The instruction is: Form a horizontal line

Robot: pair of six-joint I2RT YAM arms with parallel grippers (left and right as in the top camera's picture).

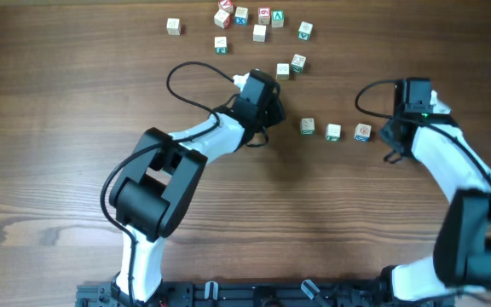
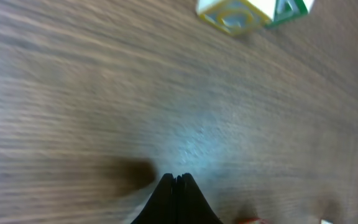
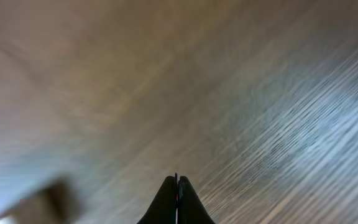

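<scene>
Three small pale wooden letter cubes stand in a nearly straight horizontal row right of the table's middle, with small gaps between them: left cube (image 1: pixel 307 126), middle cube (image 1: pixel 333 132), right cube (image 1: pixel 362 132) with a red mark. My left gripper (image 1: pixel 270 111) is shut and empty, just left of the row; its closed tips (image 2: pixel 178 178) hover over bare wood. My right gripper (image 1: pixel 392 145) is shut and empty, just right of the row; its tips (image 3: pixel 177 178) also show only bare wood.
Several loose letter cubes lie scattered at the back, among them one at the far left (image 1: pixel 173 26), a cluster (image 1: pixel 259 32) and two nearer ones (image 1: pixel 283 72) (image 1: pixel 297 62). Two cubes (image 2: pixel 235 14) show at the top of the left wrist view.
</scene>
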